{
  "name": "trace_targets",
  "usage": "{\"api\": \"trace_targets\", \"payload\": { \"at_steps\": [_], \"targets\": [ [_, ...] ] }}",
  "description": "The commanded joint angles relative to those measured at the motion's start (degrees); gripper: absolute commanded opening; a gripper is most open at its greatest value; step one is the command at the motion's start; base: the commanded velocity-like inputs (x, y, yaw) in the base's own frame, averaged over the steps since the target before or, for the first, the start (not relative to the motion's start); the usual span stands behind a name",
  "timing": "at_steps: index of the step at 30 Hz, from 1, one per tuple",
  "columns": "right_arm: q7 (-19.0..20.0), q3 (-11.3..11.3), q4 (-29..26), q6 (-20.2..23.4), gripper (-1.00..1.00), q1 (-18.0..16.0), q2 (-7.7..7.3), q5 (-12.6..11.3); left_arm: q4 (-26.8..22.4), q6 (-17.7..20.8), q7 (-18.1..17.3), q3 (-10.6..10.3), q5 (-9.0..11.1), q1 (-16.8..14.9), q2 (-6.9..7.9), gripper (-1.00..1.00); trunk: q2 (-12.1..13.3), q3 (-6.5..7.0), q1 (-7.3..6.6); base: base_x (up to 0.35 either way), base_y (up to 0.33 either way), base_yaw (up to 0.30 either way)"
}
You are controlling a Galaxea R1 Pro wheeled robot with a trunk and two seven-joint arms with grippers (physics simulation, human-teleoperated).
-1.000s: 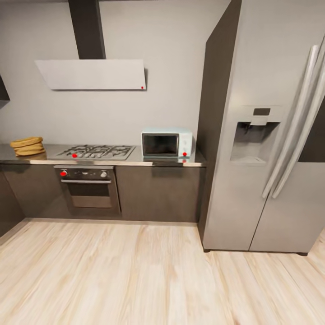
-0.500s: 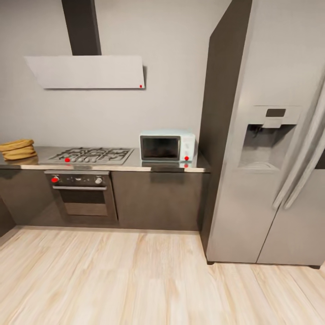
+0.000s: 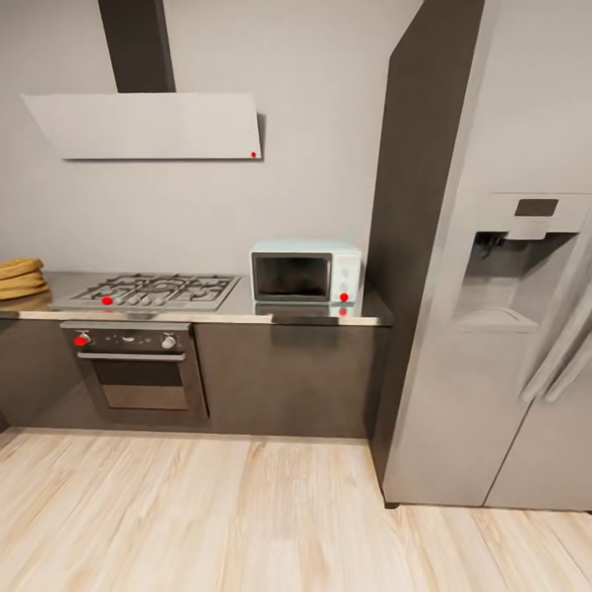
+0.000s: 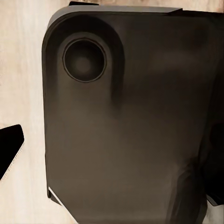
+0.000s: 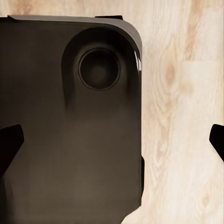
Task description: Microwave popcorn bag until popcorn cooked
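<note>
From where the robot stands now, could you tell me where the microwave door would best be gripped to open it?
Probably at the door's right edge, beside the knob panel, coming from the front: the microwave faces the room on the countertop, its dark door shut. No handle is discernible at this range.

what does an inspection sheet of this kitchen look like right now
surface: grey countertop along the wall, above dark cabinet fronts
job's things: microwave stands at the counter's right end beside the fridge, door shut; popcorn bag not identified
clutter: tan stacked items at the counter's far left, too small to name
grippers: dark finger tips at the edges of the right wrist view stand wide apart over wood floor; left gripper state cannot be told
cables: nothing seen
surroundings: gas hob with oven below, hood above, steel fridge at right, pale wood floor, dark robot base under the wrists
</note>
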Motion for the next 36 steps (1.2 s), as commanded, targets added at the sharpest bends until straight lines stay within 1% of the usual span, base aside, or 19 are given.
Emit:
{"api": "trace_targets", "payload": {
  "at_steps": [1, 36],
  "targets": [
    [0.0, -0.1, 0.1, -0.3, 1.0, 0.0, 0.0, -0.1, 0.0, -0.1, -0.2, 0.1, 0.3, 0.0, 0.0, 1.0, 0.0, -0.04, 0.04, 0.324, 0.013, 0.0],
    [0.0, -0.2, 0.1, -0.3, 1.0, 0.0, 0.0, -0.1, -0.1, -0.2, -0.2, 0.1, 0.3, 0.0, 0.0, 1.0, 0.0, -0.04, 0.04, 0.324, 0.086, 0.0]
  ]
}}
